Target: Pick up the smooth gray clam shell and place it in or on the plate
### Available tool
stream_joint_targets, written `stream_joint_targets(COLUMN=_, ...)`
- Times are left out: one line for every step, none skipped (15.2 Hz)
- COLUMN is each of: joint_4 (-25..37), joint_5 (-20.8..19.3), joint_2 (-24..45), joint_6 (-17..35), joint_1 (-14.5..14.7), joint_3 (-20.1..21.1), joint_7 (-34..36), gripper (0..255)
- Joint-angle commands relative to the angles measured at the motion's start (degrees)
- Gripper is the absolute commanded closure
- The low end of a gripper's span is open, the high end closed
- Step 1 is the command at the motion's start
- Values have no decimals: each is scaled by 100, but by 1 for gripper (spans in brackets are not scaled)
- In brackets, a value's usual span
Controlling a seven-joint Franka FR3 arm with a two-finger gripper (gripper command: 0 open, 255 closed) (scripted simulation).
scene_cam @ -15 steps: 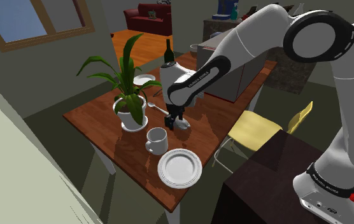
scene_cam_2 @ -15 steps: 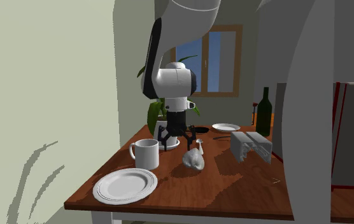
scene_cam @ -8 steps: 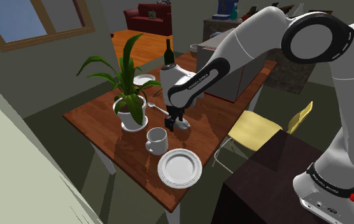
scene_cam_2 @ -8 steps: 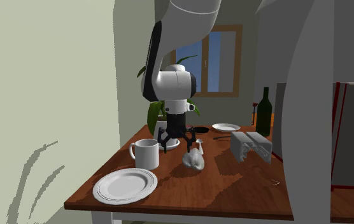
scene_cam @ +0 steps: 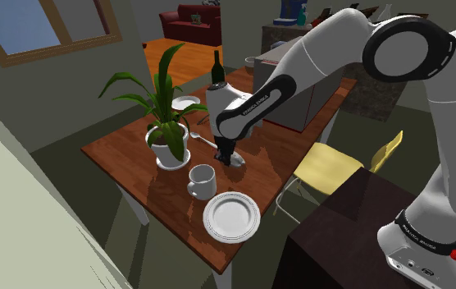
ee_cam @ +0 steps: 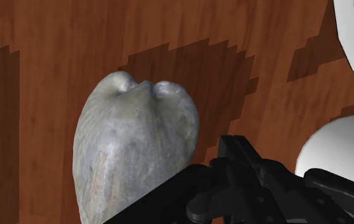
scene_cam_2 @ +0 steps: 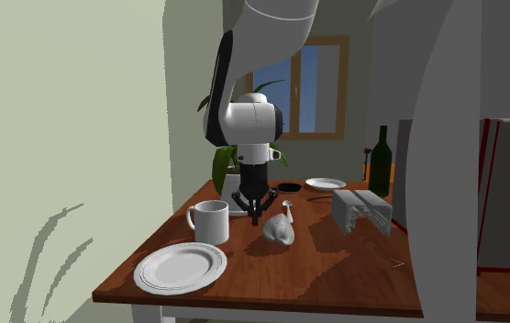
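The grey ribbed clam shell (ee_cam: pixel 134 146) lies on the brown wooden table (scene_cam: pixel 128 152), seen from across it as a pale lump (scene_cam_2: pixel 280 231). My black gripper (scene_cam_2: pixel 256 220) points straight down just beside the shell, on the mug's side of it. Its fingers have come together into a point at the table top (ee_cam: pixel 233 147), pressed against the shell's edge rather than around it. From the shoulder camera the gripper (scene_cam: pixel 227 158) covers most of the shell. The white plate (scene_cam: pixel 231 217) rests near the table's front corner (scene_cam_2: pixel 181 267), past the mug.
A white mug (scene_cam: pixel 201 180) stands between the gripper and the plate. A potted plant (scene_cam: pixel 167 139), a spoon (scene_cam: pixel 198 136), a small saucer (scene_cam: pixel 186 102) and a dark bottle (scene_cam_2: pixel 381 161) sit further back. A white wedge-shaped block (scene_cam_2: pixel 363 211) lies beyond the shell; a yellow chair (scene_cam: pixel 333 168) stands beside the table.
The fingers, spread wide in the earlier frames, have snapped together beside the shell. The hand sank slightly toward the table before that. The shell has stayed where it was.
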Motion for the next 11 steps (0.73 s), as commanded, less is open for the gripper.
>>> stream_joint_targets(joint_4=0, joint_5=0, joint_2=0, joint_6=0, joint_1=0, joint_3=0, joint_7=0, gripper=255)
stream_joint_targets(joint_4=0, joint_5=0, joint_2=0, joint_6=0, joint_1=0, joint_3=0, joint_7=0, gripper=255)
stream_joint_targets(joint_4=0, joint_5=0, joint_2=0, joint_6=0, joint_1=0, joint_3=0, joint_7=0, gripper=255)
stream_joint_targets(joint_4=0, joint_5=0, joint_2=0, joint_6=0, joint_1=0, joint_3=0, joint_7=0, gripper=0)
stream_joint_targets(joint_4=313, joint_5=-97, joint_2=139, joint_6=-221, joint_1=84, joint_3=-112, joint_7=156, gripper=0)
stream_joint_targets(joint_4=637, joint_5=-184, joint_2=286, joint_6=-449, joint_1=163, joint_3=-221, joint_7=300, gripper=0)
stream_joint_targets(joint_4=974, joint_5=-265, joint_2=441, joint_6=-683, joint_1=237, joint_3=-325, joint_7=433, gripper=0)
stream_joint_targets(joint_4=1326, joint_5=-337, joint_2=605, joint_6=-925, joint_1=308, joint_3=-428, joint_7=555, gripper=0)
stream_joint_targets(joint_4=1695, joint_5=-403, joint_2=781, joint_6=-1176, joint_1=373, joint_3=-527, joint_7=666, gripper=0)
stream_joint_targets(joint_4=2085, joint_5=-465, joint_2=969, joint_6=-1437, joint_1=432, joint_3=-621, joint_7=767, gripper=0)
stream_joint_targets(joint_4=2383, joint_5=-504, joint_2=1113, joint_6=-1632, joint_1=473, joint_3=-690, joint_7=832, gripper=0)
